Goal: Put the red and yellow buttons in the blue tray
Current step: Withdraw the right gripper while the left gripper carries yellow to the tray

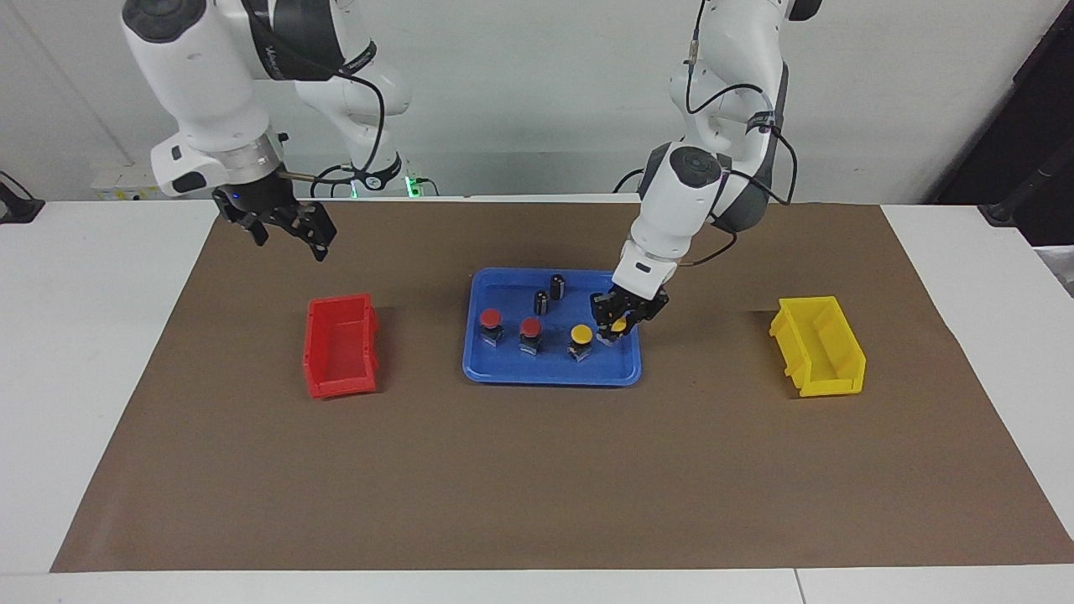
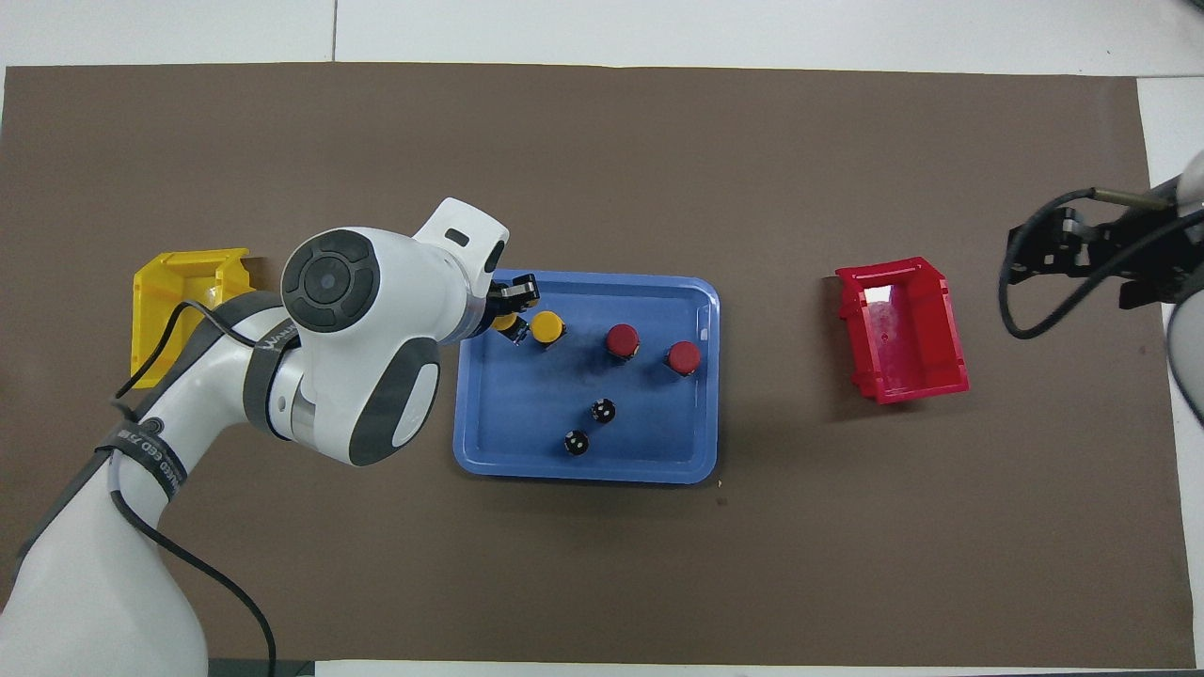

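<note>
The desk (image 1: 101, 352) carries a brown mat (image 1: 537, 470) with three containers in a row. At the centre is the blue tray (image 1: 495, 373), with the red bin (image 1: 340, 344) toward the right arm's end and the yellow bin (image 1: 818, 346) toward the left arm's end.

In the overhead view, taking the tray as a clock face, three buttons stand in a line across its upper half: a yellow button (image 2: 546, 327) near 10 o'clock, a red button (image 2: 622, 339) near 12, and a second red button (image 2: 684, 356) near 2. Two dark capless cylinders (image 2: 590, 425) stand near 6 o'clock, nearer to the robots.

The left gripper (image 1: 619, 323) is clenched on the second yellow button (image 1: 617, 325), cap uppermost, low over the tray at about 9 o'clock, just inside the rim and just beside the yellow button that already stands there. Whether the base already touches the tray floor I cannot tell. The move in hand is most likely the set-down, and it turns on that narrow gap: the free floor lies straight beneath the held button, with the neighbour at its 3 o'clock in the overhead view.

The right gripper (image 1: 281, 222) hangs released and empty, raised above the mat past the red bin, still moving away
</note>
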Motion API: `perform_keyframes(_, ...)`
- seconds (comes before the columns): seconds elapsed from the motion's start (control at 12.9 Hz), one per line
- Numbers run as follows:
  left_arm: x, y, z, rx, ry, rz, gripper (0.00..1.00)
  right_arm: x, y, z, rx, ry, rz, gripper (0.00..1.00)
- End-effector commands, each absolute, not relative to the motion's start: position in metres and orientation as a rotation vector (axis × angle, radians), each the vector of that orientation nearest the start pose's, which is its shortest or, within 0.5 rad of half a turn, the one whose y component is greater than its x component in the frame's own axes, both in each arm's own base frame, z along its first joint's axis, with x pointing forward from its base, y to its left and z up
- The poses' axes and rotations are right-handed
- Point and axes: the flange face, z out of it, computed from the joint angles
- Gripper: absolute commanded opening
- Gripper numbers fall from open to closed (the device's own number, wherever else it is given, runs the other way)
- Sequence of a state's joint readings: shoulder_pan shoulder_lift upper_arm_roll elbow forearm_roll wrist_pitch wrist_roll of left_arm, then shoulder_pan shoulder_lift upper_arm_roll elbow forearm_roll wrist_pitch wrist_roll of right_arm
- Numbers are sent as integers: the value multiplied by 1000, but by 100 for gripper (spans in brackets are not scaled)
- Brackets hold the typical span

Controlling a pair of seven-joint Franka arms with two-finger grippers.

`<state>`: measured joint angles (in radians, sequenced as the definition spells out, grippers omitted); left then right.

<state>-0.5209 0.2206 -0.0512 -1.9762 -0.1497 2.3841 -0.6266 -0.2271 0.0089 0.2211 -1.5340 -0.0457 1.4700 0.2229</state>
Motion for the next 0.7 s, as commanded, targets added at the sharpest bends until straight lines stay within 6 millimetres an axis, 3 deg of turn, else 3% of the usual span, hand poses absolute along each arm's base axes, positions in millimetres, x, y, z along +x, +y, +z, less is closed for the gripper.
perform_keyframes(0.0,521,-334,362,-3349,-295,-154,1,542,-53,637,-3164,287,153,100)
perform_keyframes(0.15,523,-330,358,-3344,-297,-144,1,539,-69,627,-3168,265,127,100)
perform_keyframes(0.31,524,-326,358,-3337,-302,-125,1,528,-71,608,-3179,228,106,100)
perform_keyframes(0.62,520,-328,356,-3328,-293,-93,1,527,-72,608,-3178,211,123,100)
